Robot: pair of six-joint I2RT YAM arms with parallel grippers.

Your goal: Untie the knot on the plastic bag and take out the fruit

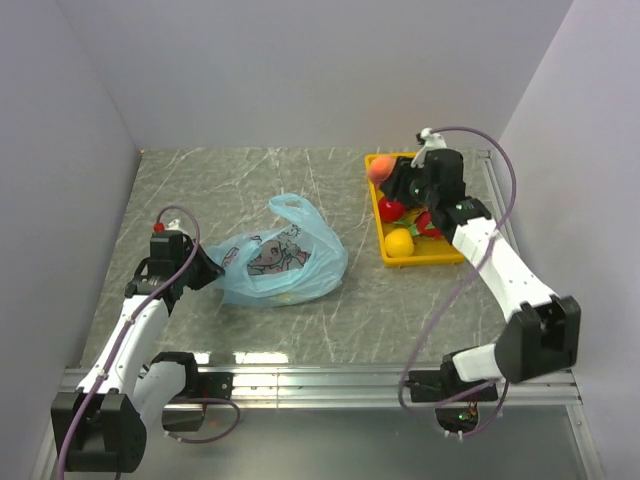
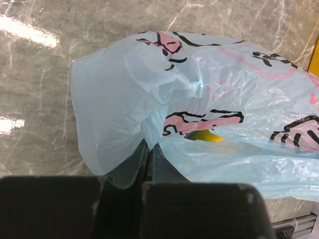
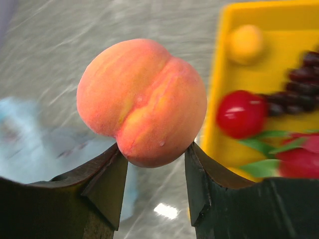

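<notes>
The light blue plastic bag lies crumpled mid-table, one handle loop standing loose; the knot is out of view. My left gripper is shut on the bag's left edge, its tips pinching a fold of the bag. A yellow patch shows inside it. My right gripper is shut on the pink-orange peach, held at the yellow tray's far-left rim. A red apple and a yellow-orange fruit lie in the tray.
The yellow tray at the right also holds dark grapes and a pink dragon fruit. White walls close in the table on three sides. A metal rail runs along the near edge.
</notes>
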